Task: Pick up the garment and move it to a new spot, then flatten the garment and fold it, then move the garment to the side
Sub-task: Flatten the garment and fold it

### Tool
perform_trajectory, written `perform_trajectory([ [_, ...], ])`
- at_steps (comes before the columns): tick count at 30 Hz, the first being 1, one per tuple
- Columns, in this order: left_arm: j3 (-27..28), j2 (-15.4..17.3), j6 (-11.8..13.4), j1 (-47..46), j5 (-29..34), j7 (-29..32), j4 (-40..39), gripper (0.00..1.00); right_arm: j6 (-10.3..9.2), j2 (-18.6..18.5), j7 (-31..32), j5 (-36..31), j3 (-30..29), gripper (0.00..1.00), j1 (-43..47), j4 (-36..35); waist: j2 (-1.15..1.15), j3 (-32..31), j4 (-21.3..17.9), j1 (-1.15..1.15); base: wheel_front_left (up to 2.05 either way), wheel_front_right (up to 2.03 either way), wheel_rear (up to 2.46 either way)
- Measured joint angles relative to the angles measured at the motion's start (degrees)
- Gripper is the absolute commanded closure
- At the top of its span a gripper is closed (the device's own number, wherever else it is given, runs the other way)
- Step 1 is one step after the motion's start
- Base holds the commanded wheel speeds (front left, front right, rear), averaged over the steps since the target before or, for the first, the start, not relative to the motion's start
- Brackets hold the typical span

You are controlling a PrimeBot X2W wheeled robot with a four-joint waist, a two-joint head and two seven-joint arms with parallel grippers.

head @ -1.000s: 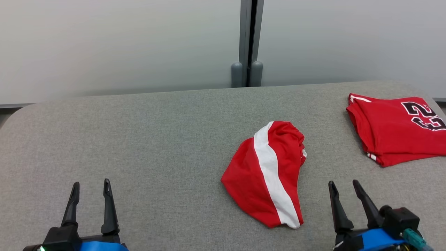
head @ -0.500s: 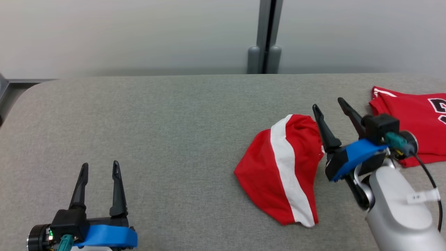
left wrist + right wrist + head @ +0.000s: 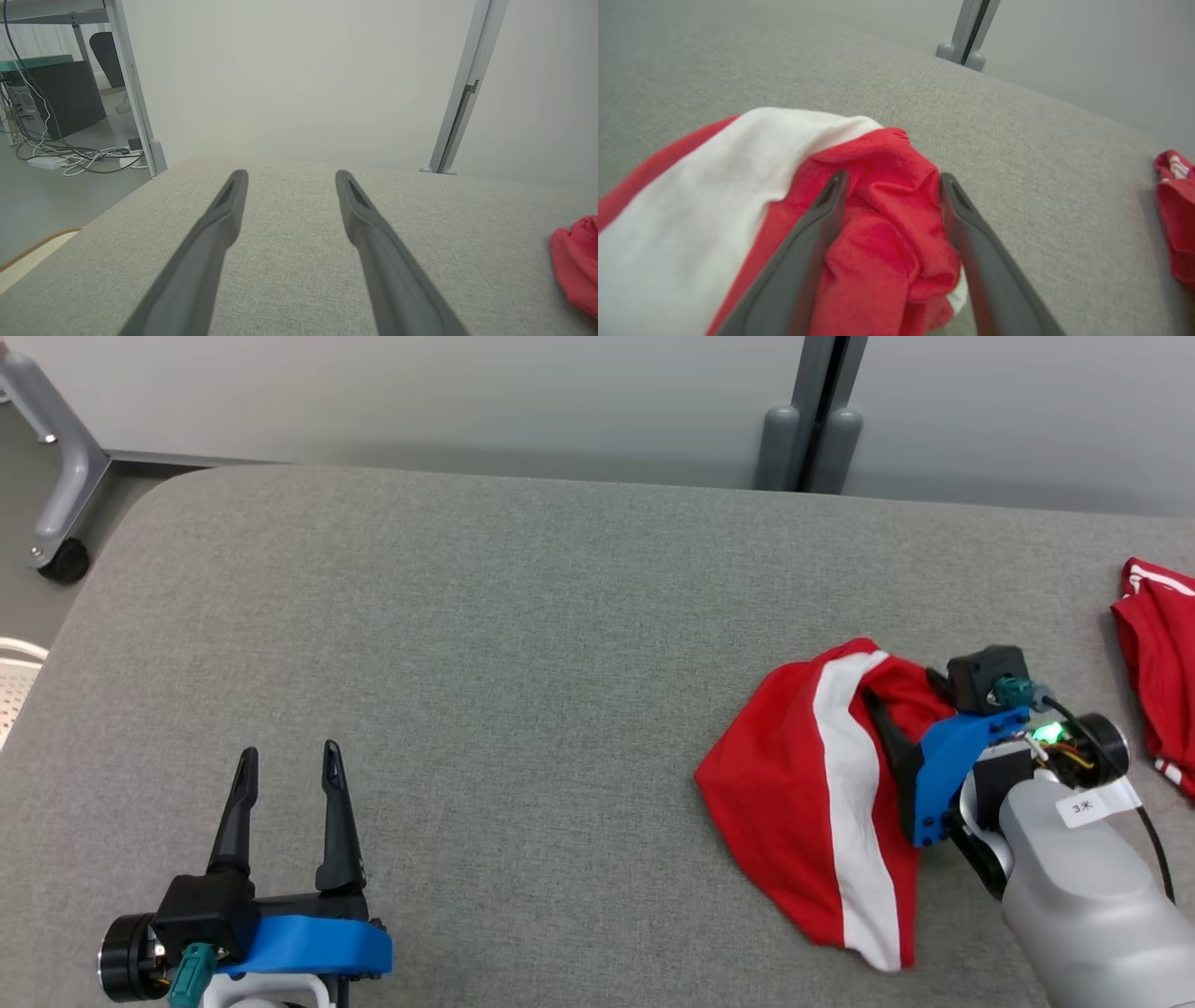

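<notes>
Red-and-white garment bunched right of centre on the grey table, right gripper jaws apart astride its crumpled edge, left gripper spread, idle: pick-up step, next needs closing, then lifting.

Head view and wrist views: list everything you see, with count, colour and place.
Crumpled red garment with a broad white stripe: one, red and white, on the table right of centre.
Second red garment with white trim: one, red, at the table's right edge.
Grey fabric-covered table: one, grey, under both garments.
Grey partition post: one, grey, against the pale wall behind the table.
Frame leg with a black castor: one, grey, on the floor at upper left.
Left tool: one, dark fingers, open above the table at lower left.
Right tool: one, dark fingers, open astride the striped garment's bunched end.
</notes>
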Motion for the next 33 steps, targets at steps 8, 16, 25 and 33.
perform_trajectory([
  [8,-1.5,0.0,0.6,-0.6,-0.7,0.0,0.6,0.00,0.00,0.3,3.3,3.1,4.6,0.81,-1.6,7.9,0.00,0.5,0.6,-0.01,0.00,0.00,0.00],
  [16,-2.0,0.0,0.9,-1.0,-1.1,0.0,1.2,0.00,0.00,0.0,-1.5,6.9,8.4,1.00,-2.6,8.0,-0.01,0.0,0.5,-0.01,0.00,0.00,0.00],
  [25,-2.0,0.0,0.9,-0.9,-1.9,0.0,1.4,0.00,0.00,2.5,-7.4,10.6,11.7,1.00,-6.2,3.7,-0.01,-0.5,0.9,-0.01,0.00,0.00,0.00],
  [33,-1.4,0.0,0.6,-0.9,-2.0,0.0,1.4,0.00,0.00,6.7,-8.3,12.0,12.5,1.00,-12.4,-3.7,-0.01,-0.8,1.8,-0.01,0.00,0.00,0.00],
])
